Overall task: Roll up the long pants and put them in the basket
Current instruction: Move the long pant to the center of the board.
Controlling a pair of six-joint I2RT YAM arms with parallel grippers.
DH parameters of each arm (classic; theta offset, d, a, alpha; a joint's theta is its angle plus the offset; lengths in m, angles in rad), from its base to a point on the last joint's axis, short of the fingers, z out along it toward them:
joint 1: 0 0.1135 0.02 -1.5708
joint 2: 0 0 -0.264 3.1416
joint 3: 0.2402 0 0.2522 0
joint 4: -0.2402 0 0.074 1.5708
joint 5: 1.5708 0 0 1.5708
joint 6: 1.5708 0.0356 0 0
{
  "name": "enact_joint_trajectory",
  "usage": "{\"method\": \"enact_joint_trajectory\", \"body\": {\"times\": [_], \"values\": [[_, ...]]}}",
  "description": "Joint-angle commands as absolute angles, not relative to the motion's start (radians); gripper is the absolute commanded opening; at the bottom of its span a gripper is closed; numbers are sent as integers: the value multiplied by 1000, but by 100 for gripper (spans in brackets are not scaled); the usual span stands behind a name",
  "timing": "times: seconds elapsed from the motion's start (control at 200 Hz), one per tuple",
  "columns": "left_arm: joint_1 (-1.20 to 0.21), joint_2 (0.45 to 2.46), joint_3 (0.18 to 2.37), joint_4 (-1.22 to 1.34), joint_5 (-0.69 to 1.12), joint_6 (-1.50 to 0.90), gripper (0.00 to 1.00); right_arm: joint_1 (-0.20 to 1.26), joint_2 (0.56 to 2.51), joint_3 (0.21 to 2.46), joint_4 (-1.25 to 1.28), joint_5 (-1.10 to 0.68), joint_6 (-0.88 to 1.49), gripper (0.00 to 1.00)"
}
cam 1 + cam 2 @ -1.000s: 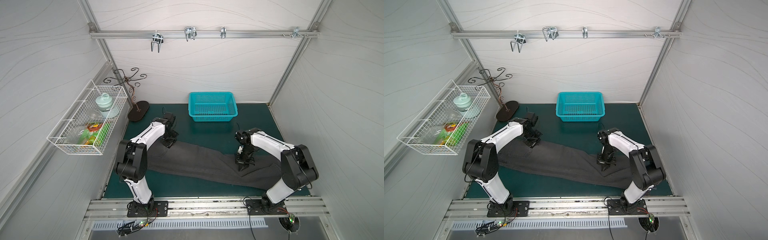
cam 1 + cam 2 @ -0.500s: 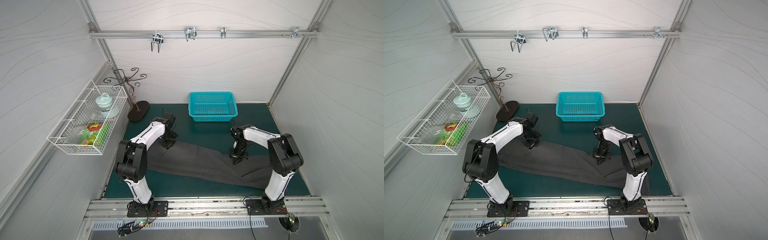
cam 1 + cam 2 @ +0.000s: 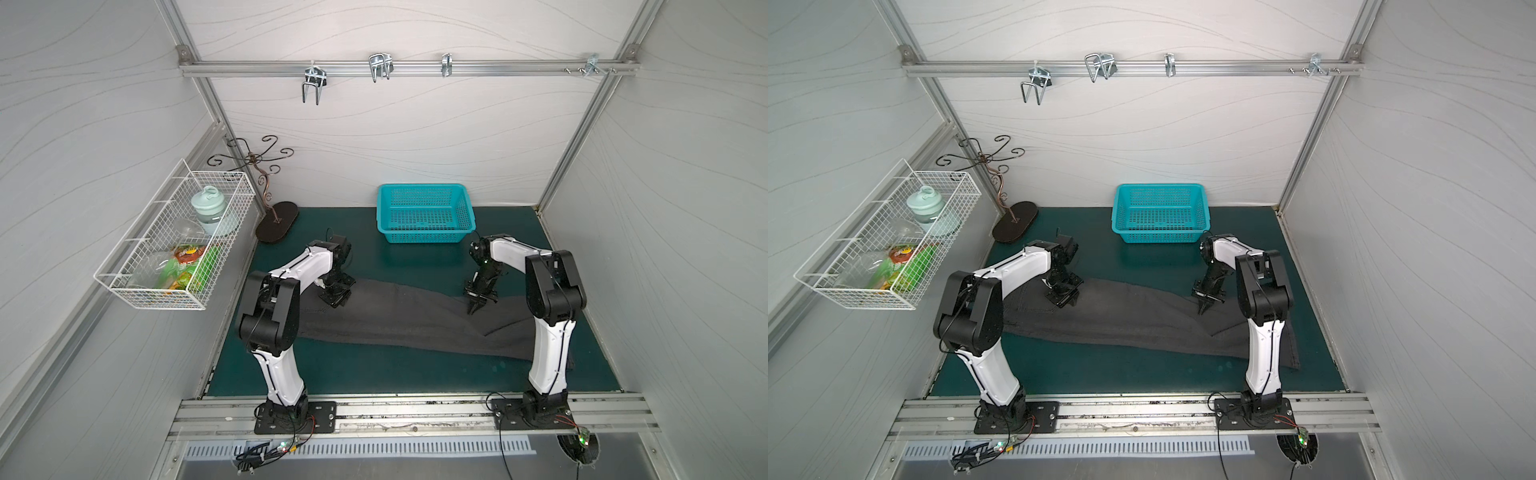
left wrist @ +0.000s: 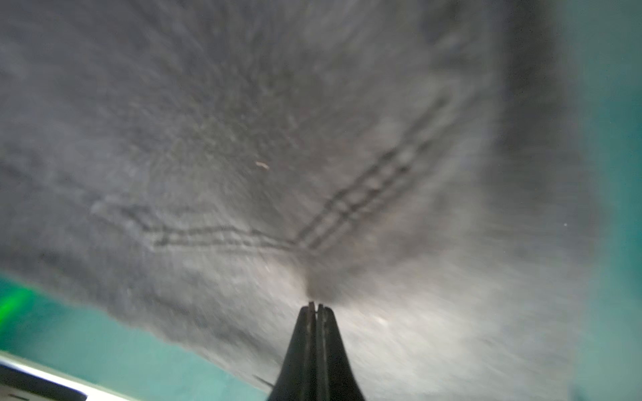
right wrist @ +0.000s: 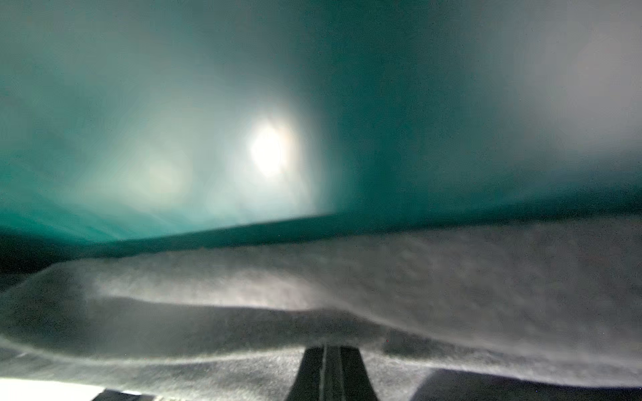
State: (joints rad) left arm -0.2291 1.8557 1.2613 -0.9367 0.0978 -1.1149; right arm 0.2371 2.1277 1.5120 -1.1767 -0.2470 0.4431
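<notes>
left claw (image 4: 315, 307): closed, tips down | right claw (image 5: 324, 349): closed, tips down | 2 arms: extended forward

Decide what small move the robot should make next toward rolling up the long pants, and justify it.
Probably open the right gripper to let go of the cloth. The long pants lie flat and unrolled, and both it and the left gripper are shut at the fabric, with each holding some.

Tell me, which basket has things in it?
The white wire basket on the side wall: it holds a jar and packets. The turquoise basket on the mat shows nothing inside.
</notes>
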Motion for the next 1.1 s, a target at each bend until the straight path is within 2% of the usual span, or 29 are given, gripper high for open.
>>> {"method": "enact_joint_trajectory", "body": {"times": [0.0, 0.26, 0.39, 0.48, 0.62, 0.71, 0.775, 0.805, 0.84, 0.875, 0.93, 0.96, 1.096], "values": [[-223, 1924, 1315, -929, 123, -1128, 0, 193, 2243, 1656, -1146, -184, 407, 0], [-201, 2107, 1556, -959, 114, -1095, 0, 154, 2528, 2133, -1244, -159, 388, 0], [-194, 2193, 1723, -1007, 107, -1057, 0, 151, 2567, 2247, -1209, -167, 364, 0], [-193, 2212, 1817, -1039, 104, -1021, 0, 152, 2485, 2194, -1129, -180, 349, 0], [-200, 2142, 1837, -1015, 115, -987, 0, 152, 2236, 1976, -951, -179, 324, 0], [-213, 2062, 1800, -958, 138, -965, 13, 152, 2109, 1891, -905, -202, 295, 0], [-228, 2006, 1750, -884, 161, -945, 15, 152, 2046, 1847, -889, -257, 266, 0], [-235, 1983, 1716, -840, 169, -939, 11, 152, 2023, 1828, -887, -283, 256, 0], [-238, 1965, 1674, -785, 189, -931, 0, 153, 2002, 1802, -878, -317, 246, 12], [-238, 1957, 1639, -754, 210, -939, 0, 157, 1986, 1773, -870, -346, 241, 19], [-232, 1970, 1609, -740, 234, -944, 0, 168, 1967, 1726, -850, -396, 229, 10], [-230, 1986, 1606, -743, 246, -942, 0, 178, 1961, 1705, -840, -407, 228, 0], [-227, 2047, 1613, -767, 271, -935, 0, 268, 1998, 1697, -851, -389, 202, 0]]}}
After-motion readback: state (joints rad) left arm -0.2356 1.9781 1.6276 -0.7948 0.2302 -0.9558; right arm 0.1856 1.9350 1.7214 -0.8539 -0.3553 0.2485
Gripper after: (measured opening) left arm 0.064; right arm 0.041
